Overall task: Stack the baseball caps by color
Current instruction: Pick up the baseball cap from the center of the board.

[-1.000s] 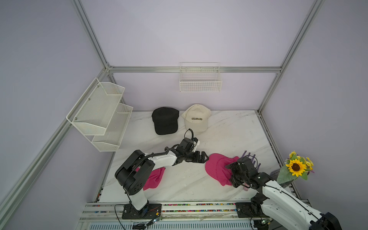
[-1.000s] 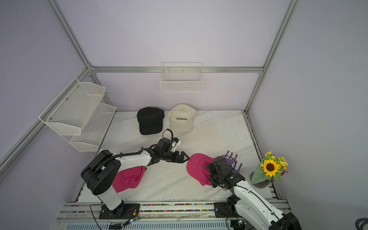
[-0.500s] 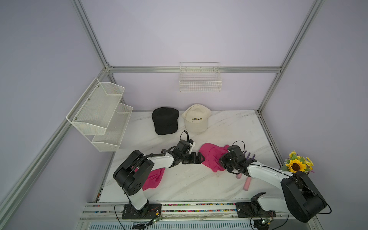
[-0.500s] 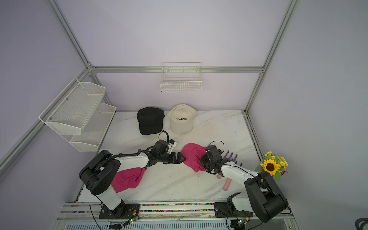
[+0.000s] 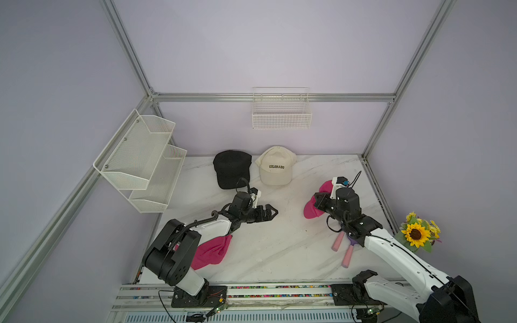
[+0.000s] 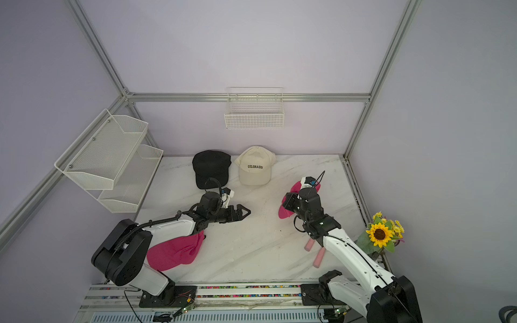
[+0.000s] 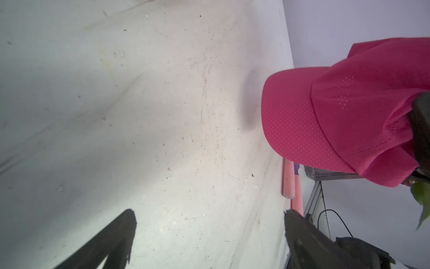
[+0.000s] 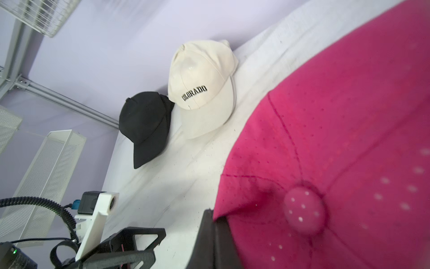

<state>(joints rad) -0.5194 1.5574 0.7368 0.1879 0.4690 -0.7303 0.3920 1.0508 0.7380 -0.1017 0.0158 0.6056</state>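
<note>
wire basket: back wall, upper centre
mesh shelf: left wall
left hand: wide open above surface, centre
right hand: clamped on raised pink cap, centre right
black cap, cream COLORADO cap: adjacent, upper centre
second pink cap: lower left

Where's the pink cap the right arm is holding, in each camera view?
In a top view: held pink cap right of centre.
In a top view: also right of centre.
Left wrist: close, brim toward camera.
Right wrist: very close, crown button showing.
Landmark: cream COLORADO cap, in both top views and right wrist, not left wrist.
</note>
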